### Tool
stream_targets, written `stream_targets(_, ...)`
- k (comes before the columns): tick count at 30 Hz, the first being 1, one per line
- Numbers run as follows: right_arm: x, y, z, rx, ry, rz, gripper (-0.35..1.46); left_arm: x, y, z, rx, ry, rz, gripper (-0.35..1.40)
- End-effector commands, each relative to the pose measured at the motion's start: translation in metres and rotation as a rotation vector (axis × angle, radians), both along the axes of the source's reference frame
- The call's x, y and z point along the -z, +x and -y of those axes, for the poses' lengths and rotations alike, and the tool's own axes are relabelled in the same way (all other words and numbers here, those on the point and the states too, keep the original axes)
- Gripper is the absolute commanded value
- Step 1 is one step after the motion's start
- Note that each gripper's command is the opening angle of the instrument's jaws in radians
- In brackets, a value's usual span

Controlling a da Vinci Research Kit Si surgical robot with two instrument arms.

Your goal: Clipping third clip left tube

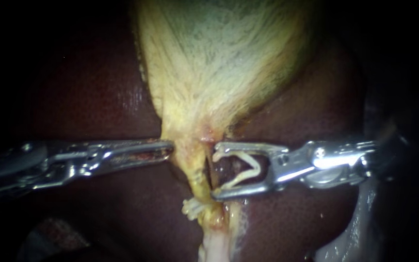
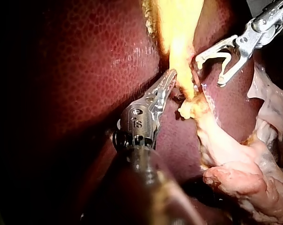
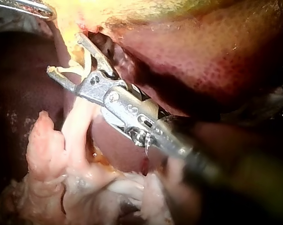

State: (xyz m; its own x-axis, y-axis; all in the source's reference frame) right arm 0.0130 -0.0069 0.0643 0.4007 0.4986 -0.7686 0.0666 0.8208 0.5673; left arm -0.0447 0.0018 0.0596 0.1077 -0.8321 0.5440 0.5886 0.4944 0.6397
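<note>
— Now, where is the tube [image 1: 196, 177] found?
— Under the gallbladder [image 1: 219, 58], which is pinched by the left instrument [image 1: 169, 148]. Just beside the tube, an open clip [image 1: 255, 167] is carried in the right instrument [image 1: 214, 173]'s wide-spread jaws.

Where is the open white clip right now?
Endoscope view, right of centre: the open clip sits in the jaws of the right tool, mouth facing the yellowish tube below the gallbladder.

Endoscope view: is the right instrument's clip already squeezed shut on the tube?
No, the clip held by the right instrument is spread in a wide V, legs apart.
</note>
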Motion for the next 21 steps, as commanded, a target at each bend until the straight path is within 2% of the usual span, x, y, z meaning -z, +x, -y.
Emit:
stream_targets(1, -0.0005, 0.0003, 0.0001, 0.003, 0.004, 0.000, 0.60, 0.0002, 0.0000, 0.0001, 0.001, -0.001, 0.000, -0.35)
stream_targets(14, -0.0045, 0.0012, 0.0008, -0.004, 0.020, 0.010, 0.60, 0.0018, 0.0002, 0.0008, 0.004, 0.000, -0.002, -0.35)
stream_targets(21, -0.0060, 0.0027, 0.0021, 0.011, 0.032, 0.005, 0.60, 0.0027, -0.0002, 0.0011, 0.007, 0.001, -0.004, -0.35)
